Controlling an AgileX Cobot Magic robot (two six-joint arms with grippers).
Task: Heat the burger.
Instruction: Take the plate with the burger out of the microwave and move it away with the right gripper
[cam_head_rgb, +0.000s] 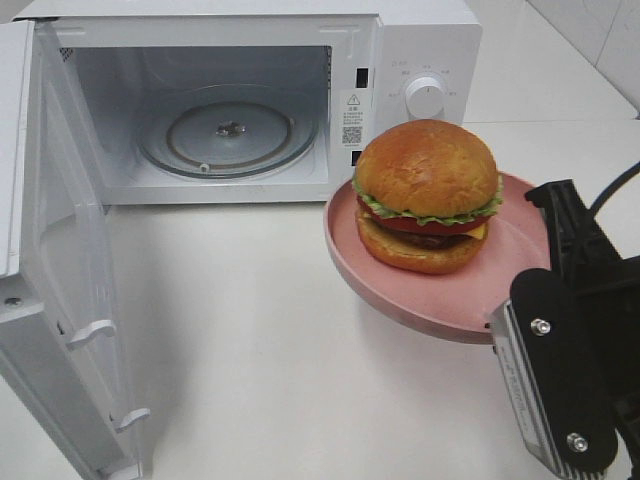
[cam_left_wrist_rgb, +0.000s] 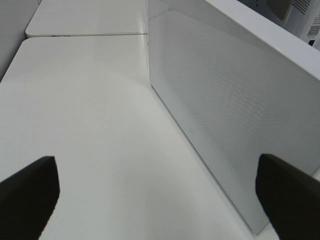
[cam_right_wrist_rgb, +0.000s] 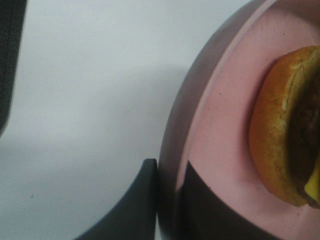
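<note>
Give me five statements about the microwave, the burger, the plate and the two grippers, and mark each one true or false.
1. The microwave door stands open. True.
2. The burger already sits on the glass turntable. False: the turntable is bare; the burger rests on the pink plate outside the oven.
3. The right gripper is clamped on the plate's rim. True.
4. The left gripper holds the door. False: its jaws are wide apart with nothing between them, beside the door.
5. The burger has fallen apart on the plate. False: it stands stacked, top bun uppermost.
</note>
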